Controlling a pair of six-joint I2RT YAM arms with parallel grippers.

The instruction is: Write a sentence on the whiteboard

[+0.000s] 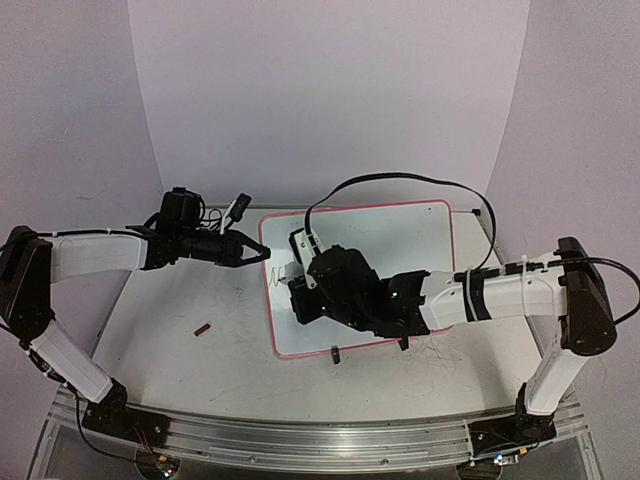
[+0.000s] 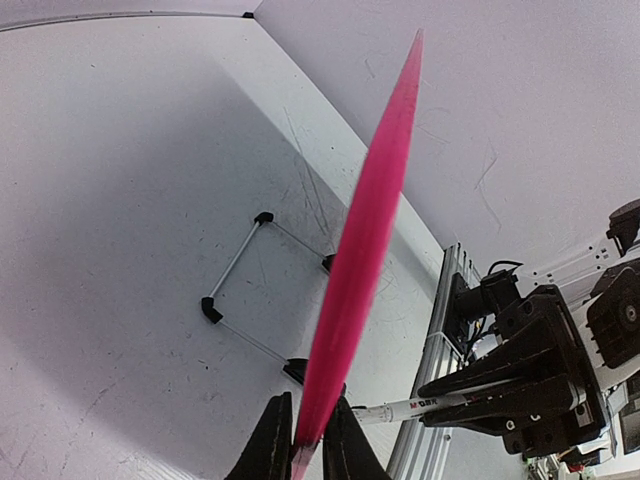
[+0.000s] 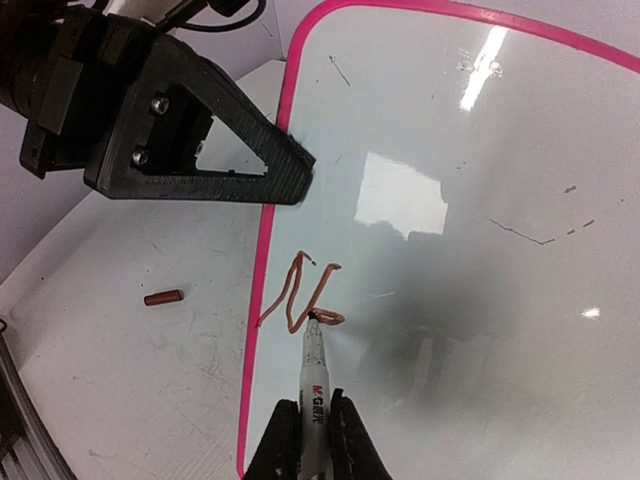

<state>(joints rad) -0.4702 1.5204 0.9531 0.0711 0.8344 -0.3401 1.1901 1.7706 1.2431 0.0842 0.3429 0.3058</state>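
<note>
The whiteboard, white with a pink rim, is raised off the table. My left gripper is shut on its left rim, which runs edge-on between the fingers in the left wrist view. My right gripper is shut on a white marker. The marker's tip touches the board near the left rim. Of the sentence, only a reddish-brown "N" and a small loop beside it show. From the top, the right gripper hovers over the board's left part beside the writing.
The marker's cap lies on the scuffed table left of the board. A thin wire bracket with black corners shows beside the rim. Small black clips sit on the board's near edge. A black cable arcs over the board.
</note>
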